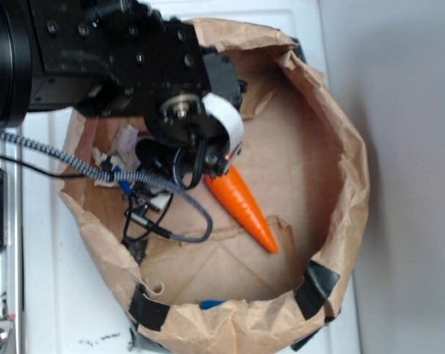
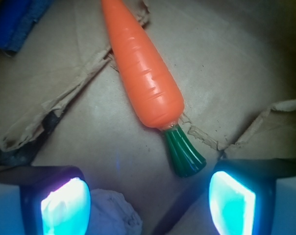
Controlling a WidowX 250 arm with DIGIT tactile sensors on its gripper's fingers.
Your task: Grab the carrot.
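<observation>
The carrot (image 2: 145,73) is glossy orange with a dark-green ribbed stem (image 2: 185,152). It lies flat on the brown paper floor of a paper-lined basin (image 1: 348,147). In the exterior view the carrot (image 1: 246,205) points its tip toward the front right, its stem end tucked under the arm. My gripper (image 2: 148,200) is open, with its glowing pads (image 2: 64,205) wide apart. It hovers just short of the stem end, and nothing sits between the fingers. The stem lies close to the right pad (image 2: 231,203).
A crumpled off-white paper wad (image 2: 116,213) lies by the left finger. A blue object (image 2: 15,22) sits at the far left in the wrist view. Torn paper folds (image 2: 69,93) ridge the floor. Raised crumpled paper walls (image 1: 230,321) with black tape (image 1: 322,284) ring the basin. Cables (image 1: 160,214) hang from the arm.
</observation>
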